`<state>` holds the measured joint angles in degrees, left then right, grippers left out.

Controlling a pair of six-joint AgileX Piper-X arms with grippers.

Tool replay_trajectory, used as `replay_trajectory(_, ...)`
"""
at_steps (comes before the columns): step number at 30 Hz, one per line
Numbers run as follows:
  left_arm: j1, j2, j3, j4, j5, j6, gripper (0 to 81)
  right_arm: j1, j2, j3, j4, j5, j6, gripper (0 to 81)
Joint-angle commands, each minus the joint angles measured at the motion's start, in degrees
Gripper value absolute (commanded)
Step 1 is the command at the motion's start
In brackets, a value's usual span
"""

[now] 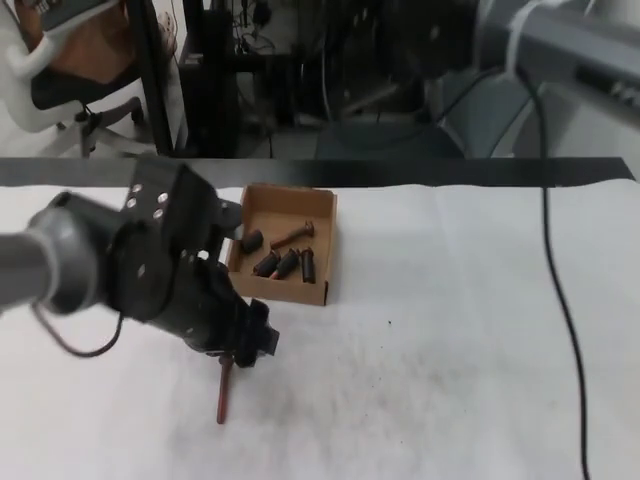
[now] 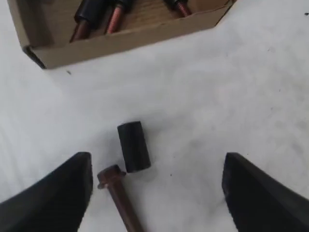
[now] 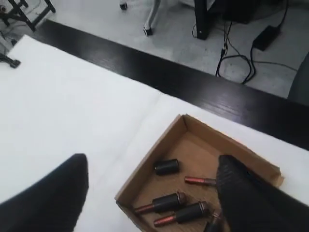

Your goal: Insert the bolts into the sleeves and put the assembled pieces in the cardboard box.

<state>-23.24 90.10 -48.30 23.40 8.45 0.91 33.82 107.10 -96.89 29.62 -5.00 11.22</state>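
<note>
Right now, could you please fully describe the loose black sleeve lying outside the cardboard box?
The sleeve is a short, matte black cylinder, seemingly plastic or rubber. It lies on its side on the white bench cover, near the cardboard box, between the fingertips of the open left gripper. A brown bolt has its head against or beside one end.

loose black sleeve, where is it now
In the left wrist view the sleeve lies on the white bench inside the open left gripper, beside the head of the loose bolt, short of the cardboard box.
</note>
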Motion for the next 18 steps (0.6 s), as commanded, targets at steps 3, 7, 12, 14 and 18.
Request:
replay_trajectory(3, -0.2, 3.7, -3.0, 4.7, -1.9, 0.5, 68.5, -0.3, -4.6, -0.4, -0.3, 0.0, -1.2, 70.0)
replay_trajectory(7, -0.2, 5.3, -3.0, 2.2, -1.9, 0.6, 63.8, -0.1, -6.8, -0.3, 0.2, -0.5, -1.0, 70.0)
replay_trajectory(12, -0.2, 8.1, -3.0, -0.2, -1.7, 0.5, 55.3, 0.8, -9.1, -0.3, 3.3, -0.6, -1.0, 70.0)
replay_trajectory(14, -0.2, 9.1, -3.2, -0.5, -1.4, 0.5, 55.3, 1.3, -9.7, -0.3, 4.4, -0.8, -1.0, 70.0)
replay_trajectory(18, -0.2, 11.3, -4.6, -0.1, -1.4, 0.5, 55.3, 2.0, -10.0, -0.3, 5.8, -0.9, -1.0, 70.0)
